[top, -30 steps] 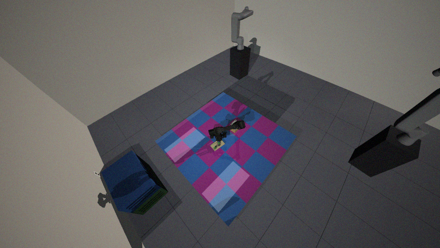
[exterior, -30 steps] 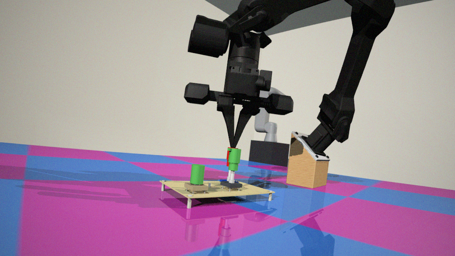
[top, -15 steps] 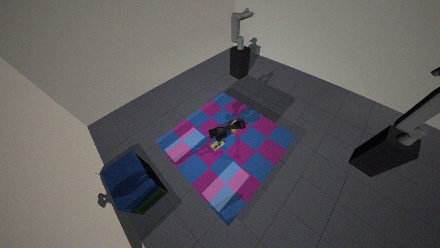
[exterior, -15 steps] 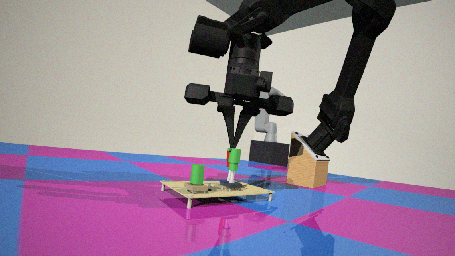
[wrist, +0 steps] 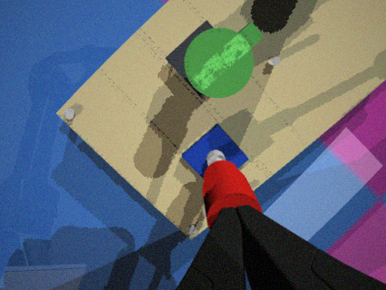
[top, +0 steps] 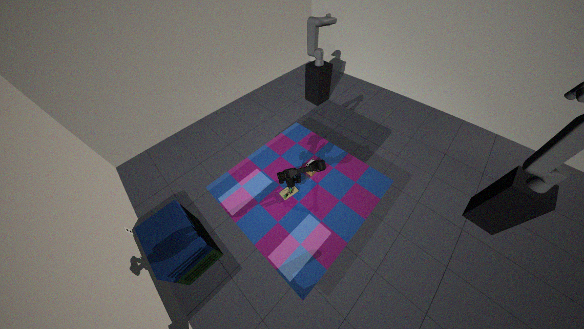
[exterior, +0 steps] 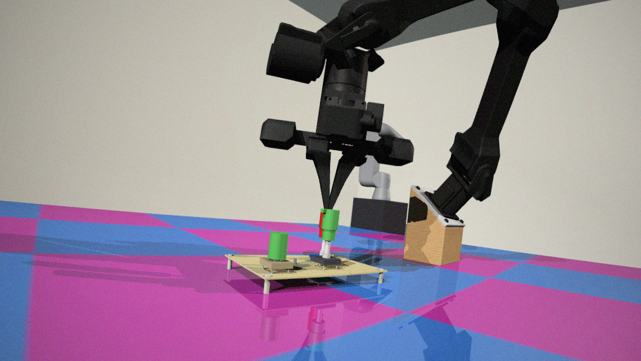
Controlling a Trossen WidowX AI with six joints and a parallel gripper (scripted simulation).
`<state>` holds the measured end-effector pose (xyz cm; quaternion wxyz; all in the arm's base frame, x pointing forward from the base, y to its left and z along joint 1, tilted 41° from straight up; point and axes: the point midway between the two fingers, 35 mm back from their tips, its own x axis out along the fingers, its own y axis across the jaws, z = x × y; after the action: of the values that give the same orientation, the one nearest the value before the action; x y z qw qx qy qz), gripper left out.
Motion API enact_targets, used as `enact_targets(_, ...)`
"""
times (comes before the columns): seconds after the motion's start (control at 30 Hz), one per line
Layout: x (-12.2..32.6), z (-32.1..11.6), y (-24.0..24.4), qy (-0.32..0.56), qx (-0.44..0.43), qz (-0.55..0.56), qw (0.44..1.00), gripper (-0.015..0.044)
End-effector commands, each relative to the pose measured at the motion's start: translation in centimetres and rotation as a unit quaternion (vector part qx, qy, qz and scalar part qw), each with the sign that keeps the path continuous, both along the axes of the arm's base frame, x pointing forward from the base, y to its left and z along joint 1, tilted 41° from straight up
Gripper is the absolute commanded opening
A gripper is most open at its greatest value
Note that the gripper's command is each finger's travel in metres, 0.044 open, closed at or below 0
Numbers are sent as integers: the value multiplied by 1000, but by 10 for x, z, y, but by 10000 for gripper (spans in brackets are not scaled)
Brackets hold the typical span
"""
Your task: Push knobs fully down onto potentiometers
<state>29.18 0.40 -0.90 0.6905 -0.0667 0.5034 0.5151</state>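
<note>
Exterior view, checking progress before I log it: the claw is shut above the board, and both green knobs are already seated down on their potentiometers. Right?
Not quite. The claw is shut above the board, but only the left green knob sits down on its potentiometer. The right green knob stands raised, with bare white shaft showing beneath it. The exterior view shows this.
</note>
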Motion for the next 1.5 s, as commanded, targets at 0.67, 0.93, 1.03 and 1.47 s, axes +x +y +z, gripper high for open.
enact_targets(0.67, 1, -14, 15, 1, 4, 11, 1000, 0)
enact_targets(0.93, 1, -17, 17, 1, 4, 11, 1000, 0)
enact_targets(1.03, 1, -17, 17, 1, 4, 11, 1000, 0)
enact_targets(1.47, 1, -17, 17, 1, 4, 11, 1000, 0)
